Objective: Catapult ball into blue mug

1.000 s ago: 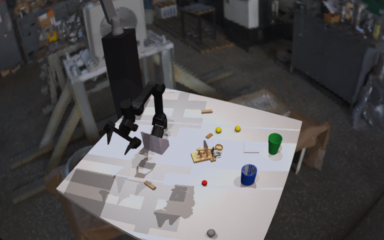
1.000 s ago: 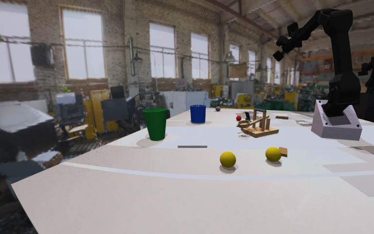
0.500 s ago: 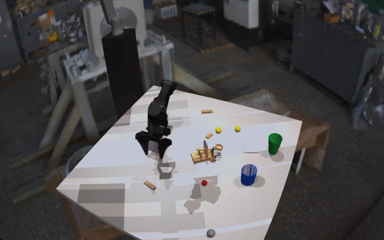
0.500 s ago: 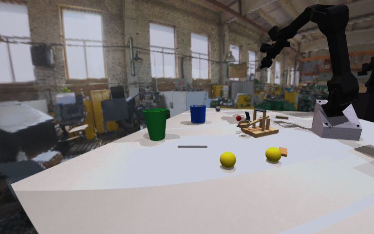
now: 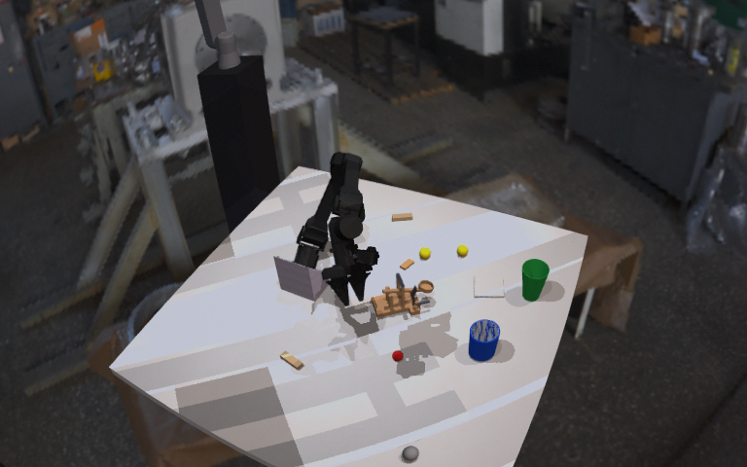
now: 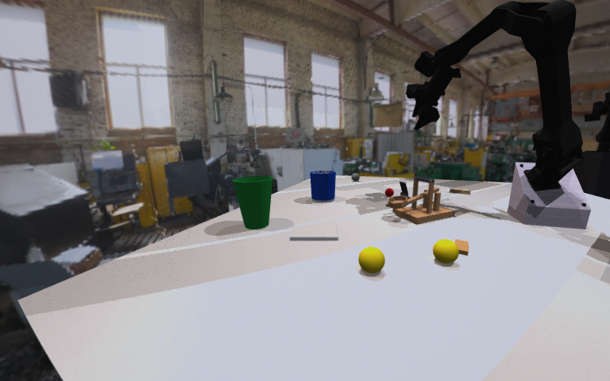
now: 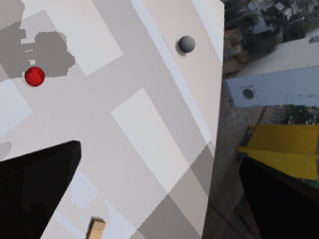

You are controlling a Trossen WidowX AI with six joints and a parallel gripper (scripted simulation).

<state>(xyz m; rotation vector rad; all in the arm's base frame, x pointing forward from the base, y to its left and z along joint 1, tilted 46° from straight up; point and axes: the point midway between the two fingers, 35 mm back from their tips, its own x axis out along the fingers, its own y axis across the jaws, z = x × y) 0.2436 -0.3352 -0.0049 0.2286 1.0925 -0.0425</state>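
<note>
The wooden catapult [image 5: 385,306] [image 6: 425,215] stands mid-table. Its bowl [image 5: 425,286] [image 6: 397,201] looks empty and is on the side toward the mugs. The blue mug [image 5: 482,343] [image 6: 322,186] stands upright beyond it. A red ball [image 5: 397,355] [image 6: 389,192] [image 7: 35,77] lies on the table, at the upper left in the wrist view. A grey ball [image 5: 409,453] [image 6: 355,177] [image 7: 186,44] lies farther off. My gripper [image 5: 353,300] [image 6: 426,123] [image 7: 162,158] is open and empty, high above the table, pointing down. The catapult is outside the wrist view.
Two yellow balls, one [image 5: 424,253] [image 6: 445,251] near a small wooden block [image 5: 407,264] [image 6: 461,247] and another [image 5: 462,250] [image 6: 371,259], lie on the other side. A green cup [image 5: 533,280] [image 6: 252,202] stands past a thin pale plate [image 6: 314,238]. Another block [image 5: 292,360] [image 6: 459,191] [image 7: 97,228] lies apart.
</note>
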